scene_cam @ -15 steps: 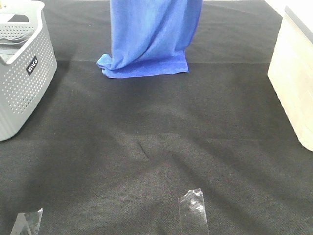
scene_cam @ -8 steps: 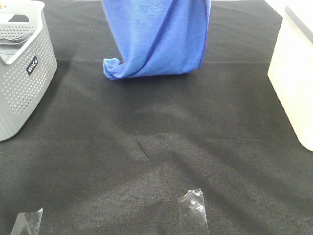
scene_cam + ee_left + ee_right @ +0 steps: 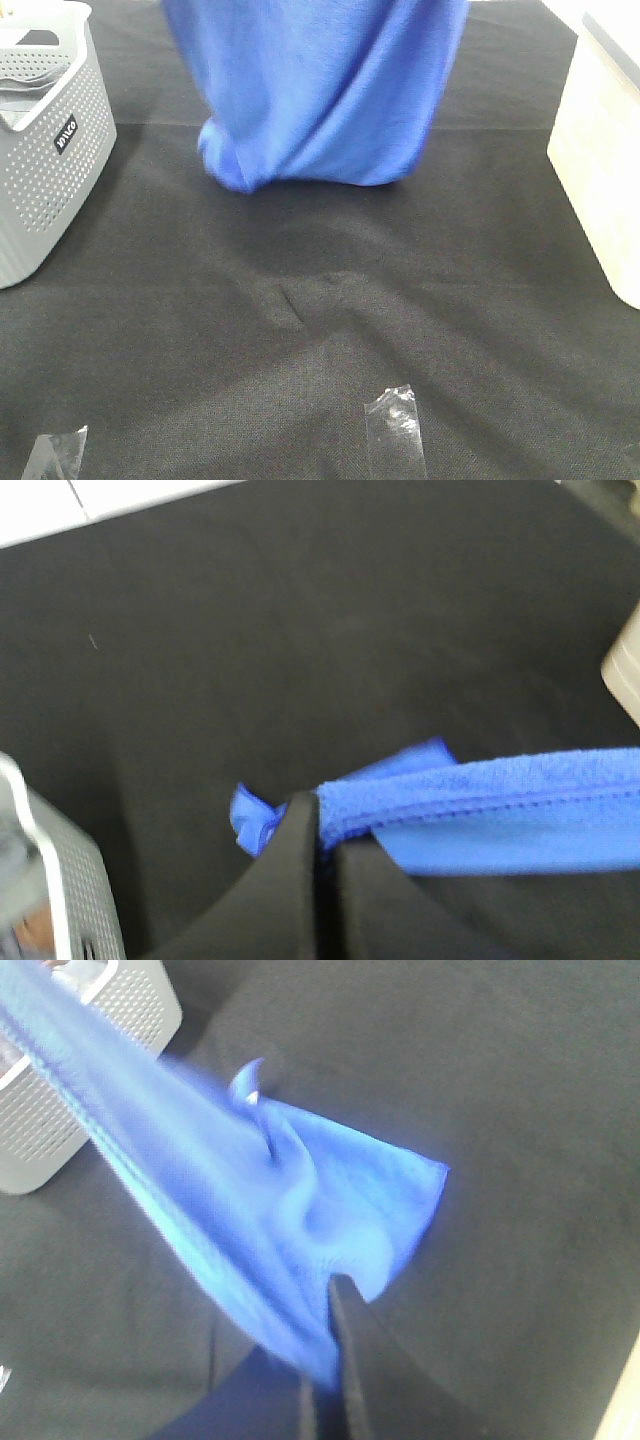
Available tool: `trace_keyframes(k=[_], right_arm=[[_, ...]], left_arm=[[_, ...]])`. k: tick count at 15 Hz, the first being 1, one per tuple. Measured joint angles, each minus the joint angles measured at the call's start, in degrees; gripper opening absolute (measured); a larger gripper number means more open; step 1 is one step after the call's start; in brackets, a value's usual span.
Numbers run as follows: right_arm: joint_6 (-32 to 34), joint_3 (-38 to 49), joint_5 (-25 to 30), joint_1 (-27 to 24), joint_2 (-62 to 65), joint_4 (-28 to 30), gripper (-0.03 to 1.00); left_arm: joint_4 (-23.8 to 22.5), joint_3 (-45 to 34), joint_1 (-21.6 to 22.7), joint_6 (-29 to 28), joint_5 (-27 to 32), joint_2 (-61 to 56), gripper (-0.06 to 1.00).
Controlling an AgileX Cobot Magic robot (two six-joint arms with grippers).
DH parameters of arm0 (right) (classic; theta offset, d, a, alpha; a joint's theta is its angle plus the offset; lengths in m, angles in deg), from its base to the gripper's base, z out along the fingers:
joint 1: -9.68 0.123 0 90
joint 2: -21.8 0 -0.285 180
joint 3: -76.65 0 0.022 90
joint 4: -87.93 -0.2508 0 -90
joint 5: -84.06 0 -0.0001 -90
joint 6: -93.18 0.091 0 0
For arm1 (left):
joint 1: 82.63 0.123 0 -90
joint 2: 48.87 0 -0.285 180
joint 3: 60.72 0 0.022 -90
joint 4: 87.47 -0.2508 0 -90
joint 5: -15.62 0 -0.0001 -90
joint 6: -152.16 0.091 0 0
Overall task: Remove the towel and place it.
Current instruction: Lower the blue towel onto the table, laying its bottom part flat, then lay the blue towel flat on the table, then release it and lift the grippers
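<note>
Two containers are being kept on the black cloth (image 3: 320, 330), one to each side of the towel (image 3: 320, 90). Left of the towel and well apart from it, a grey perforated basket (image 3: 50, 150) is being only partly filled: something pale grey is lying inside, too unclear to be named. The towel itself is being held up in the air, draped in folds, its top running out of the high view. Its lower edge is blurred, so whether it is touching the black cloth cannot be told. One stitched edge is being pinched by the left gripper (image 3: 319, 818), jaws clamped tight on it. A bunched part of the towel is being gripped by the right gripper (image 3: 335, 1345), jaws closed on the fabric. Right of the towel, a cream bin (image 3: 605, 170) is being shown from outside only; its contents are hidden. Nearer the camera than the towel, clear tape strips (image 3: 398, 425) are being kept stuck on the black cloth.
</note>
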Motion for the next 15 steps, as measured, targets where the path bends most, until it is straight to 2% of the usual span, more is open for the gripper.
trace_keyframes(k=[3, 6, 9, 11, 15], right_arm=[[-0.06, 6.76, -0.23, 0.06, 6.70, -1.43, 0.03], [-0.06, 15.99, -0.34, 0.57, 12.49, -2.98, 0.03], [-0.06, 25.61, -0.80, 0.57, 18.11, -3.50, 0.03], [0.63, 30.25, -1.09, 0.57, 21.66, -4.93, 0.03], [1.66, 35.35, -1.60, 0.69, 27.39, -7.33, 0.03]], left_arm=[[2.01, -16.67, -0.46, -2.18, -0.06, -11.86, 0.00], [5.10, -29.62, -0.52, -2.41, -0.63, -20.74, 0.00], [11.40, -39.59, -0.52, 0.97, -0.92, -28.48, 0.00], [14.04, -43.43, -0.57, 1.49, -0.92, -34.15, 0.00], [17.07, -45.44, -0.63, 1.66, -0.92, -39.53, 0.00]])
